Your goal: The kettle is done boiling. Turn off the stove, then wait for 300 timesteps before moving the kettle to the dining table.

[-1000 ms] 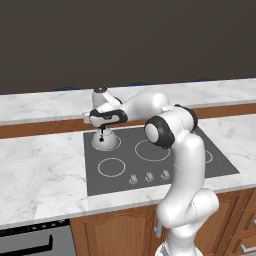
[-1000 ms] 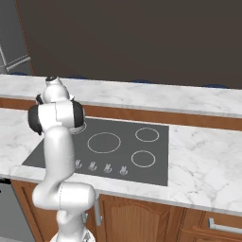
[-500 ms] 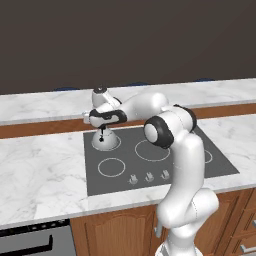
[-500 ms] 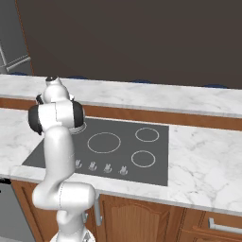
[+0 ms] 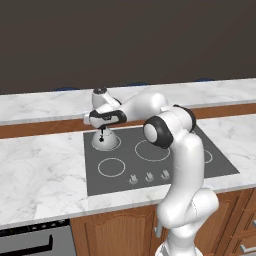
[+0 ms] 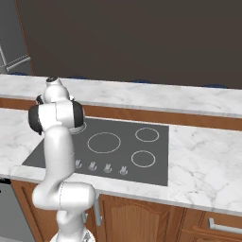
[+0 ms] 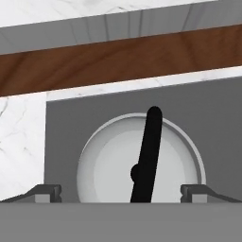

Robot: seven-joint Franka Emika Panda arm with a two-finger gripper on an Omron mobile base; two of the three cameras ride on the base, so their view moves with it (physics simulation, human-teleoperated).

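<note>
A marble counter (image 5: pixel 40 170) over wooden cabinet doors (image 5: pixel 117 232), an oven (image 5: pixel 35 240) at left.

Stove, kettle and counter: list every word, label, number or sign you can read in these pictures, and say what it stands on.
None can be read. The stove has only white burner rings and plain knobs; the kettle and counter carry no writing.

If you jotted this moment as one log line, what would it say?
pincer: open, above kettle | kettle: on stove back-left burner, not gripped | handle: between fingertips
</note>
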